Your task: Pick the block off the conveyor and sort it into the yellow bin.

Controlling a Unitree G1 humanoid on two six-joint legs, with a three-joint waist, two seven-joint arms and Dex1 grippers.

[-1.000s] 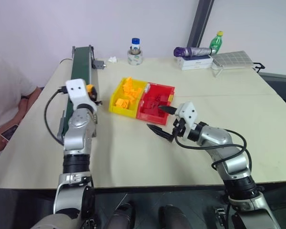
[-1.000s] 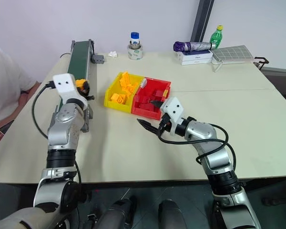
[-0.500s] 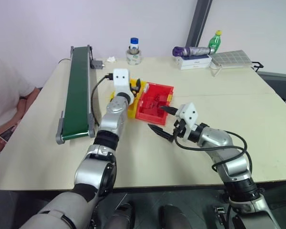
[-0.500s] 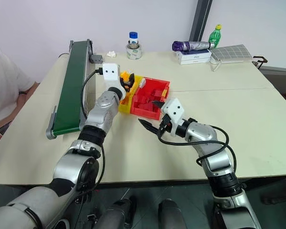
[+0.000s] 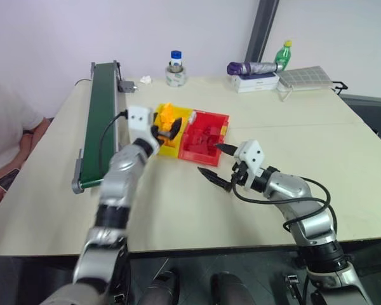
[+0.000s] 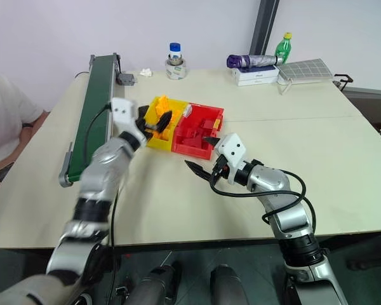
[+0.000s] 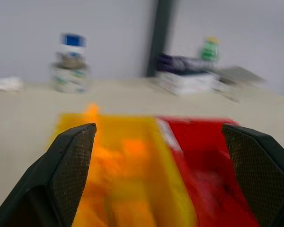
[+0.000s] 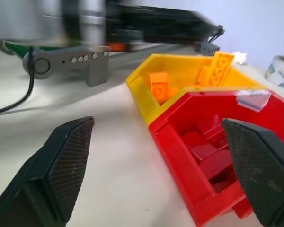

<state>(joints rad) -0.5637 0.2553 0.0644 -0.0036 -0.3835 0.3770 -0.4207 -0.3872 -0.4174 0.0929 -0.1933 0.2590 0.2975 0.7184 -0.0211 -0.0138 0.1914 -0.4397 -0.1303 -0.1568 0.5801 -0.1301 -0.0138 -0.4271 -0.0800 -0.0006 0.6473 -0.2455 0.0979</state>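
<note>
Left gripper (image 5: 169, 128) hangs over the yellow bin (image 5: 153, 141), fingers (image 7: 68, 163) spread wide, nothing between them. In the left wrist view the bin below is a blur of orange pieces. Can't tell which of them is the block. Orange bricks (image 8: 162, 85) lie inside the yellow bin, some sticking up past the rim. Red bin (image 5: 223, 119) is joined to the yellow one on its right side, with red bricks (image 8: 213, 158) in it.

Right gripper (image 5: 214, 161) sits above the surface (image 5: 178, 203) just in front of the red bin, fingers (image 8: 68, 163) wide apart, empty.

Conveyor (image 5: 102, 108) runs along the left side of the surface, belt bare, well left of the bins.

Far edge of the surface: a jar with a blue lid (image 5: 174, 68), a green bottle (image 5: 281, 56), a purple folded umbrella (image 5: 249, 67) on a white box.

A person in a white shirt (image 5: 6, 127) is at the left edge.
</note>
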